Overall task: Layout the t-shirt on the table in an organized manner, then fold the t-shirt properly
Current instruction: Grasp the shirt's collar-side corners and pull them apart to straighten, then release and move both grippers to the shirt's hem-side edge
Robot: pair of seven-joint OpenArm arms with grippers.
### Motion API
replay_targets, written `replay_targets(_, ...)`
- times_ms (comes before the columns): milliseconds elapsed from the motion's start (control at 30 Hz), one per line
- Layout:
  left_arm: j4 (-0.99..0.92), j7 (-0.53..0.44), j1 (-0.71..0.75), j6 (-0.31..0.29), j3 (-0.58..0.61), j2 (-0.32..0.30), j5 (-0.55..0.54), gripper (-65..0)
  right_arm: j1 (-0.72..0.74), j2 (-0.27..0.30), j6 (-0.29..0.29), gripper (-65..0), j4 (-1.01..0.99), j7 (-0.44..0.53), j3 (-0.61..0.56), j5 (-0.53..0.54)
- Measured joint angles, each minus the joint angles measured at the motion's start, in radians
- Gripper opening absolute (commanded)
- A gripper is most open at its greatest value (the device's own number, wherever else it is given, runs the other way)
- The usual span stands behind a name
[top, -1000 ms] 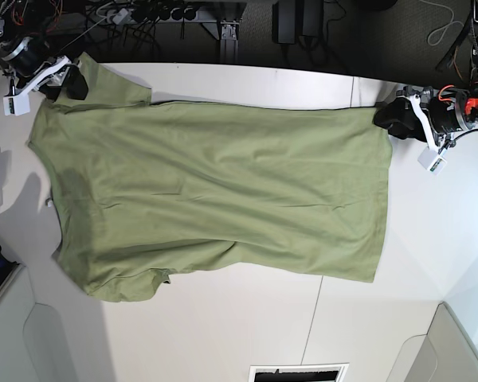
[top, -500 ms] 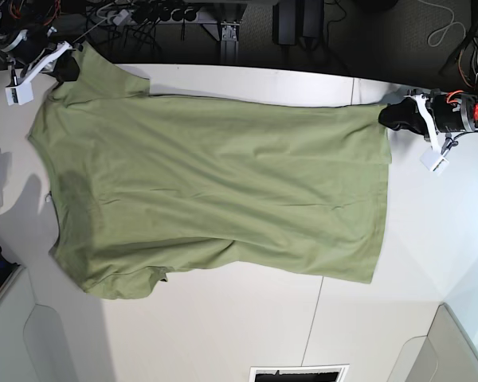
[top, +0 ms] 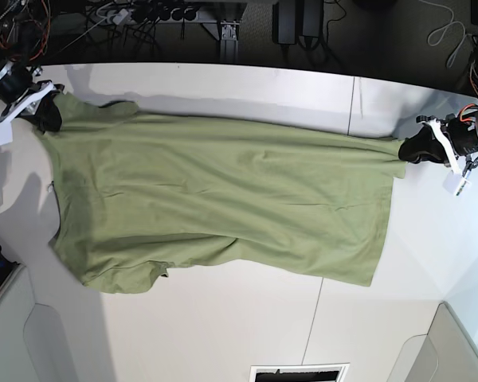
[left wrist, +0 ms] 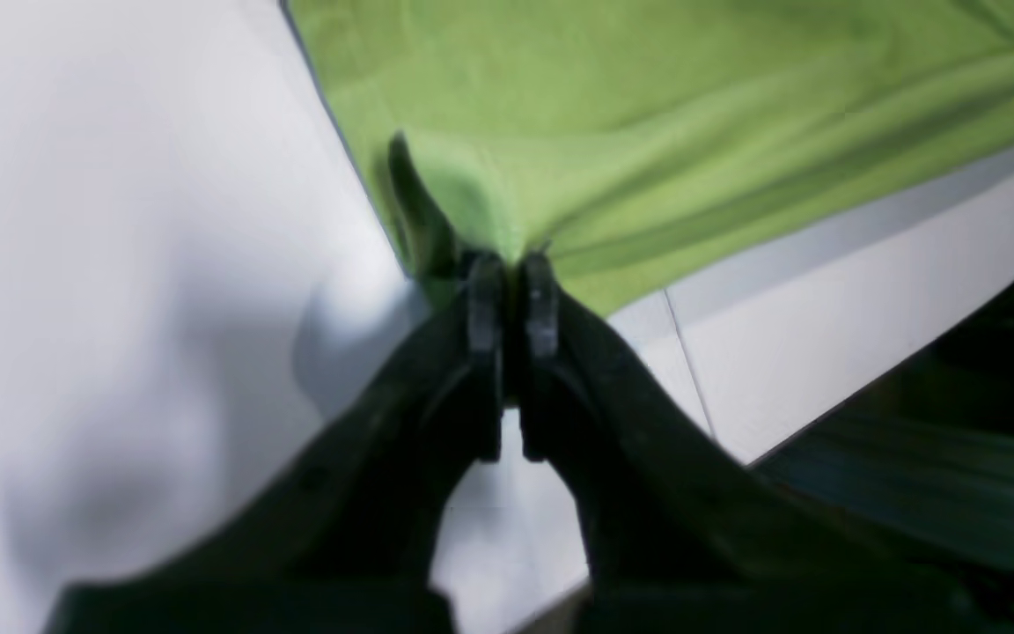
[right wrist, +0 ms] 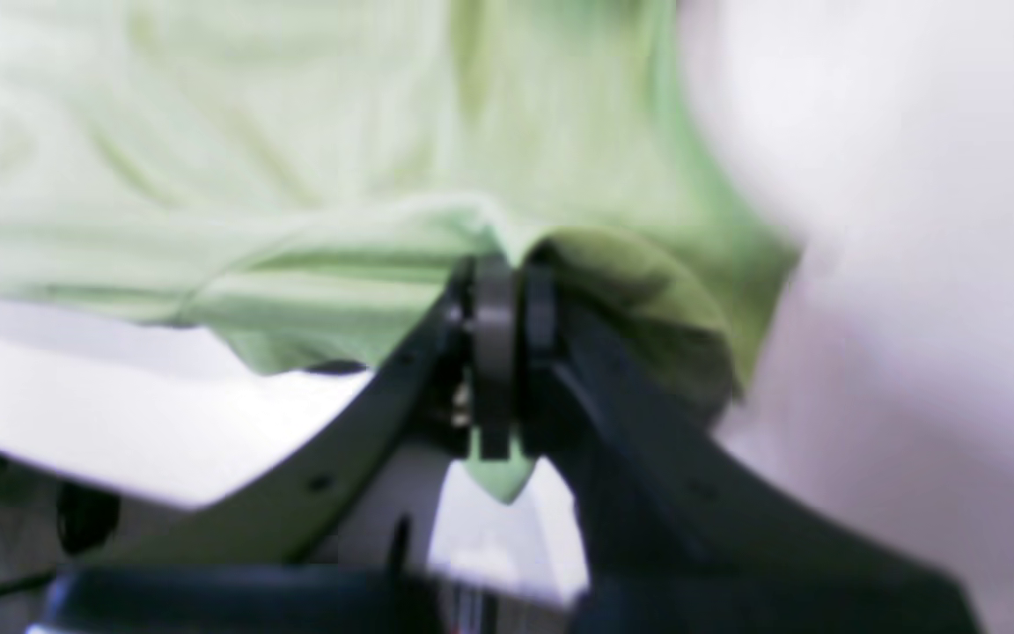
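Observation:
The olive-green t-shirt [top: 223, 199] lies spread lengthwise over the white table [top: 223, 334], with its far edge pulled taut between my two grippers. At the base view's right end, my left gripper [top: 412, 149] is shut on the hem corner. The left wrist view shows its black fingertips [left wrist: 511, 282] pinching the t-shirt [left wrist: 692, 114] above the table [left wrist: 120, 220]. My right gripper [top: 49, 111] is shut on the shoulder end at the far left. In the blurred right wrist view the right gripper [right wrist: 507, 282] clamps a fold of the t-shirt [right wrist: 208, 176].
Cables and dark equipment [top: 167, 16] lie beyond the table's far edge. A thin seam [top: 352, 95] crosses the tabletop right of centre. Grey bins stand at the near-left [top: 16, 334] and near-right [top: 454, 350] corners. A white-framed slot [top: 299, 372] sits at the near edge.
Both grippers have shut on the shirt and drawn apart, the left one toward the view's right, the right one toward its left. The shirt's far edge now runs stretched and straighter.

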Motion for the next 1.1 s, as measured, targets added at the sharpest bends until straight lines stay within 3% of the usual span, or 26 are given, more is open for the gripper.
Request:
replay_targets(100, -0.002, -0.051, -0.031, -0.002, 0.011, 0.029, 0.097, -63.7, 0.071, 0.0, 0.0, -65.0, -0.053, -0.004, -0.002, -0.012)
replay_targets(400, -0.004, -0.112, -0.102, -0.003, 0.049, 0.039, 0.175, -62.5, 0.235, 0.0, -0.004, -65.0, -0.179, -0.003, -0.013, -0.019)
replay_targets(533, -0.029, -0.255, -0.109, -0.003, 0.109, 0.06, 0.295, -52.8, 0.298, 0.0, 0.0, -65.0, -0.253, 0.007, -0.069, -0.038)
replay_targets(633, -0.069, -0.283, -0.128, -0.003, 0.157, 0.08, 0.369, -43.3, 0.328, 0.0, 0.0, -63.3, -0.298, 0.016, -0.119, -0.045)
replay_targets(700, -0.103, -0.282, -0.145, -0.003, 0.175, 0.092, 0.375, -38.6, 0.333, 0.0, -0.004, -48.4, -0.315, 0.015, -0.145, -0.05)
replay_targets(767, -0.12, -0.277, -0.164, -0.003, 0.177, 0.096, 0.377, -38.1, 0.333, -0.001, -0.004, -40.6, -0.315, 0.012, -0.156, -0.05)
replay_targets(900, -0.116, -0.246, -0.184, -0.003, 0.138, 0.094, 0.306, -38.1, 0.333, -0.001, -0.004, -40.4, -0.275, 0.0, -0.137, -0.05)
replay_targets(1033, -0.062, -0.11, -0.182, -0.003, 0.022, 0.093, 0.192, -38.1, 0.314, 0.0, -0.005, -40.4, -0.173, -0.039, -0.066, -0.026)
replay_targets(1100, -0.05, -0.09, -0.182, -0.003, -0.031, 0.085, 0.122, -38.1, 0.299, 0.003, -0.005, -40.4, -0.143, -0.039, -0.047, -0.028)
